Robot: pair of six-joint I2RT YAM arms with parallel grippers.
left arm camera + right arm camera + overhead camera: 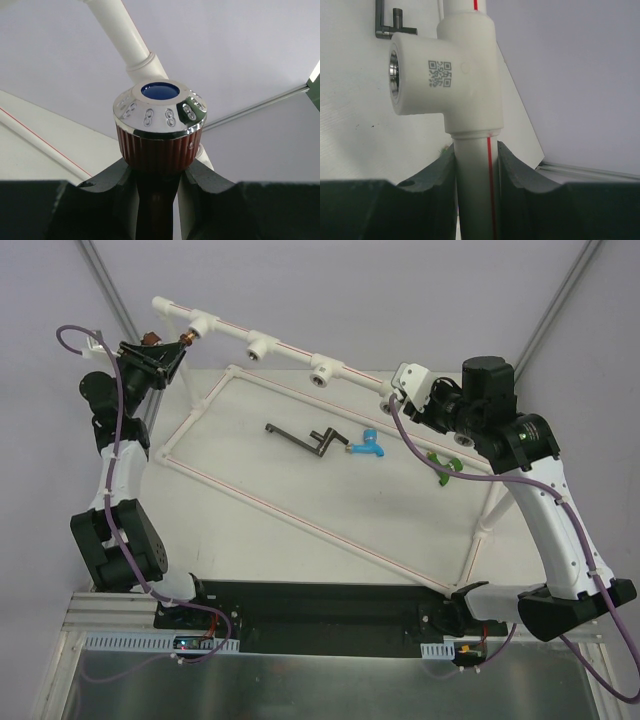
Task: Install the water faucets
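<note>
The red-brown water faucet (159, 145), with a shiny knob and blue cap, has its dark stem clamped between my left gripper's (157, 175) jaws. In the top view my left gripper (170, 350) holds that faucet (186, 338) up against the leftmost socket (197, 328) of the raised white pipe frame (290, 352). My right gripper (398, 390) is shut on the frame's top pipe (475, 185) just below a tee fitting (455, 75) with a metal-lined socket. A blue faucet (368, 445) and a green faucet (441, 466) lie loose on the table.
A dark metal crank-shaped tool (305, 438) lies on the table next to the blue faucet, and also shows in the right wrist view as a dark tool (387, 25). The frame's lower rails (300, 518) ring the white work surface. Three more sockets (258, 347) sit along the top pipe.
</note>
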